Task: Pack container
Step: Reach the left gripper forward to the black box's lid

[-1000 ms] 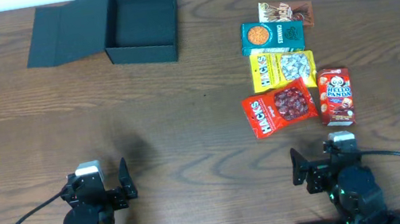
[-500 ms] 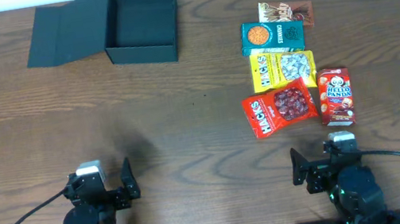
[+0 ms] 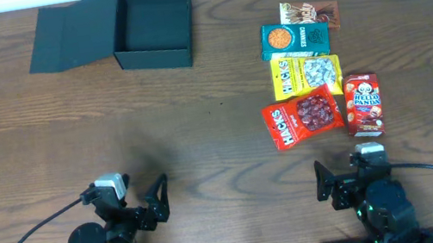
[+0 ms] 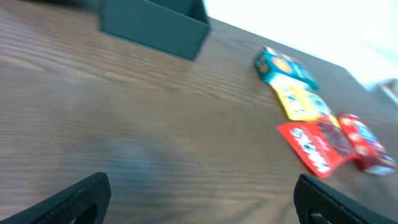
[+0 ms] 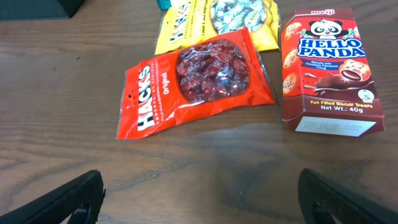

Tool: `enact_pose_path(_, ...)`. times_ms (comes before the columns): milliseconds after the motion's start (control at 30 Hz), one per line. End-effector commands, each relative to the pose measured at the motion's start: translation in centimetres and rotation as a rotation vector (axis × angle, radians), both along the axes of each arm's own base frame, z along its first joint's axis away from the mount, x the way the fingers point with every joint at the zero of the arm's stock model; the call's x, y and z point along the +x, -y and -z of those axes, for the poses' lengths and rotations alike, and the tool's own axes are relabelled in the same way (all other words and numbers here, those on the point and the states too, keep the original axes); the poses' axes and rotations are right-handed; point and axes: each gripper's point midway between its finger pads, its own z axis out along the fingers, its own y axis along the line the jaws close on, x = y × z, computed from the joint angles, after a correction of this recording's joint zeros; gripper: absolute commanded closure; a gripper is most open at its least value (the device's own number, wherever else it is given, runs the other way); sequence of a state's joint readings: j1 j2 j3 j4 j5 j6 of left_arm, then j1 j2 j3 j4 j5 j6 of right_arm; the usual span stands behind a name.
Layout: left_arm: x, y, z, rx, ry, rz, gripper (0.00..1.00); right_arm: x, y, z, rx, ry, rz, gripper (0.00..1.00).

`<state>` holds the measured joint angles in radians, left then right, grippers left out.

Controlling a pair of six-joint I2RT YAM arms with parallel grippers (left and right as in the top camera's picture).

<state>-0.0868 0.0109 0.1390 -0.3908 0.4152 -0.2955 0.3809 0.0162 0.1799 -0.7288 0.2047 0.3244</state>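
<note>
The left wrist view is smeared with blur. I can read colours but no print. In it the container [image 4: 155,28] is cut off by the top edge, so I see only its outer wall and a little of the inside. The right wrist view crops the yellow bag [image 5: 211,22] at the top. A dark shape in its upper left corner is too cut off for me to name. In both wrist views only the fingertips show, at the bottom corners.

The left pincer [image 4: 200,193] is spread wide and holds nothing, with bare table [image 3: 201,133] between its tips. The right pincer [image 5: 199,190] is just as wide and also holds nothing. The container sits well ahead of the left pincer, left of where it points. Its lid [image 3: 76,30] is folded back flat on the table and it looks empty from overhead.

The red bag [image 5: 193,87] lies near and ahead of the right pincer, with the Panda box [image 5: 326,68] ahead to its right. The teal pack [image 3: 295,37] and brown packet [image 3: 308,13] lie farther ahead.

Since a second ago the left pincer has swung rightward, toward the snacks. The right pincer, the container and the snacks have not shifted.
</note>
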Motion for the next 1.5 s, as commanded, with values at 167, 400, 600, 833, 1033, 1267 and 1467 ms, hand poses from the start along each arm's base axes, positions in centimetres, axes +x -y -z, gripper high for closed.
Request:
enact_pose_path(167, -1.3, 2.4, 0.2, -0.077, -0.029, 0.141, 0.05, 0.0, 0.1, 0.4, -0.003, -0.003, 0.003, 0.01)
enact_pose_path(400, -0.8, 1.8, 0.0, -0.083, -0.028, 0.093, 0.05, 0.0, 0.1, 0.4, -0.002, -0.002, 0.002, 0.01)
enact_pose_path(600, 0.6, 1.0, -2.2, -0.089, 0.067, 0.039, 0.05, 0.0, 0.1, 0.4, -0.002, -0.002, 0.002, 0.01)
enact_pose_path(833, 3.4, 0.6, -3.3, -0.07, 0.054, -0.002, 0.05, 0.0, 0.1, 0.4, -0.003, -0.003, 0.003, 0.01)
enact_pose_path(1033, 8.4, 1.0, -3.9, 0.013, -0.108, 0.021, 0.05, 0.0, 0.1, 0.4, -0.003, -0.002, 0.003, 0.01)
enact_pose_path(1267, 17.1, 1.9, -4.8, 0.094, -0.258, 0.068, 0.05, 0.0, 0.1, 0.4, -0.003, -0.002, 0.003, 0.01)
enact_pose_path(1467, 24.8, 2.2, -6.1, 0.118, -0.3, 0.058, 0.05, 0.0, 0.1, 0.4, -0.002, -0.002, 0.002, 0.01)
